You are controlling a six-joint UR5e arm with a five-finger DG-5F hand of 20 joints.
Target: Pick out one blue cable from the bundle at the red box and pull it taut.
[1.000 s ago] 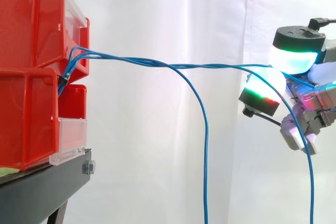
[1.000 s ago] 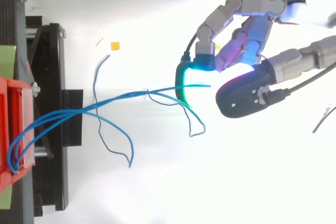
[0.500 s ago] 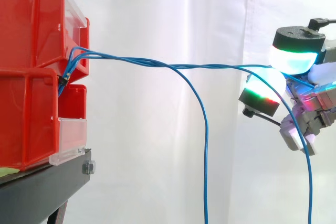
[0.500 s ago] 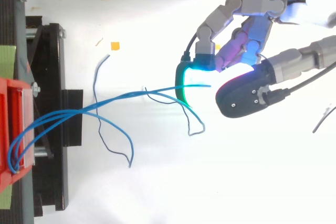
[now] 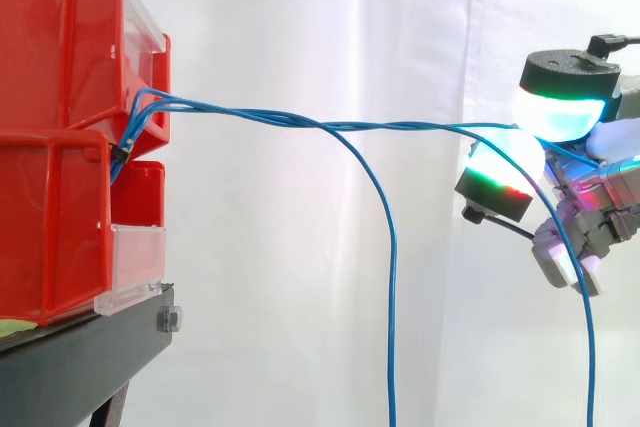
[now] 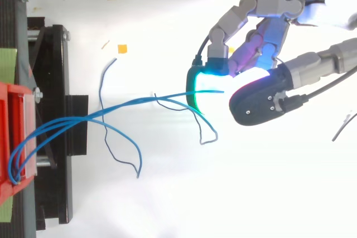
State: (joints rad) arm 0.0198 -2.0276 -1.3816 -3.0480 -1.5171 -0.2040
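Well away from the hand (image 6: 271,8), straight out past its fingertips (image 5: 560,112), two red bins (image 5: 60,37) sit stacked on a black stand (image 5: 80,357) in front of a white curtain (image 5: 300,27). The lower bin carries a clear plastic strip on its front edge; any print on it is too small to tell.

From the gap between the two bins comes a bundle (image 6: 67,122) of thin blue strands, at least three in the top view. One blue cable (image 5: 400,127) runs from there almost level to the hand, twisted with a second strand along the middle of its span. One strand leaves this run about halfway between the hand and the bins and hangs straight down. Another drops just beneath the hand, close beside its fingers.

The hand reaches in with its fingers curled, and two glowing pads, one above and one below, are closed on the end of the level cable. Its palm lies on the far side from the bins.
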